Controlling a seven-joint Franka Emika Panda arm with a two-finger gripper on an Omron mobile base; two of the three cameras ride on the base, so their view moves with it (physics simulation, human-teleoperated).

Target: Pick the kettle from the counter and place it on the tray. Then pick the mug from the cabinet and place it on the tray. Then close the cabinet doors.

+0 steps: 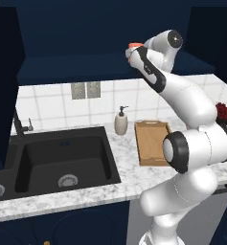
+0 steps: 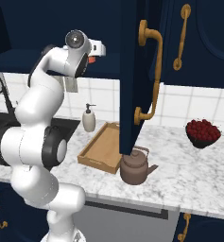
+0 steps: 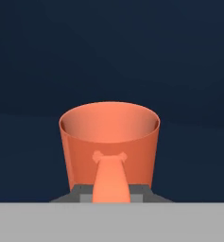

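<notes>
We see the arm reaching up into the cabinet (image 1: 86, 67), and the mug (image 3: 109, 149) sits right in front of the hand — upright, its open mouth up and its side handle pointing straight back at the camera. In the left base view the mug (image 1: 133, 46) shows as a small orange-red patch at the tip of the gripper (image 1: 132, 51), on the dark shelf level of the cabinet. Whether the jaws are clamped on the mug or merely apart beside it we cannot tell; only grey stubs show at either side of the handle's base.

Below the cabinet, the tray (image 2: 101, 149) lies on the speckled surface (image 2: 193, 175) with nothing on it, just beside a cream soap dispenser (image 2: 89, 118). The kettle (image 2: 134, 166) stands on the surface, just beside the tray's near corner — not on it. One cabinet door (image 2: 132, 71) hangs open above the kettle, its brass handle facing us. A dark bowl of red fruit (image 2: 202, 132) sits well apart from the kettle, nearer the tiled wall.
</notes>
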